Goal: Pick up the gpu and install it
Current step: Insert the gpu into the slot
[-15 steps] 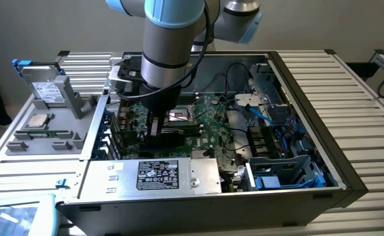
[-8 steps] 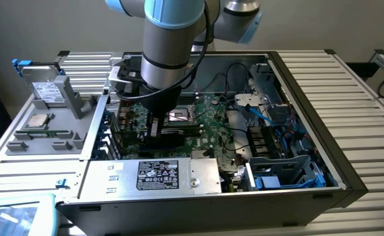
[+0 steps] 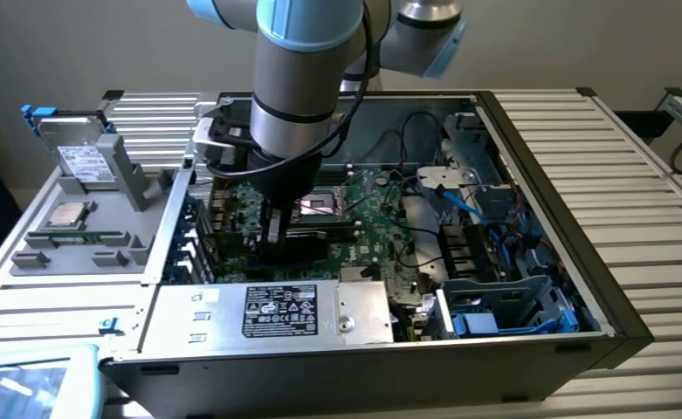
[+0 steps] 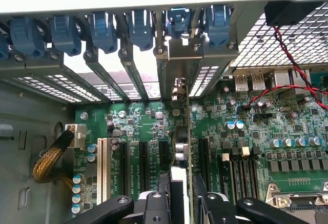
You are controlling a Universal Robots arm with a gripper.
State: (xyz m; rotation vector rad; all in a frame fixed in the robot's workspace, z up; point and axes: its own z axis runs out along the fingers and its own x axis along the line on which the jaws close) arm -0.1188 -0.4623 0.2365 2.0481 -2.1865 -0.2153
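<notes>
The gpu (image 4: 181,144) stands on edge over the green motherboard (image 4: 287,131), seen edge-on in the wrist view. Its metal bracket (image 4: 177,62) sits in the rear slot opening under the blue latches (image 4: 179,19). My gripper (image 4: 180,190) is shut on the card's upper edge, one black finger (image 4: 163,185) on each side of it. In the exterior view the gripper (image 3: 274,225) reaches straight down into the open computer case (image 3: 550,262), with the dark gpu (image 3: 282,249) beneath it on the motherboard (image 3: 364,218). Whether the card's contacts are fully down in the slot is hidden.
Empty expansion slots (image 4: 125,162) lie beside the card and memory slots (image 4: 241,170) on its other side. A red-black wire (image 4: 287,55) and a braided cable (image 4: 51,157) run nearby. The power supply (image 3: 282,310) closes the case's near side. A grey tray (image 3: 85,218) with parts stands at the exterior view's left.
</notes>
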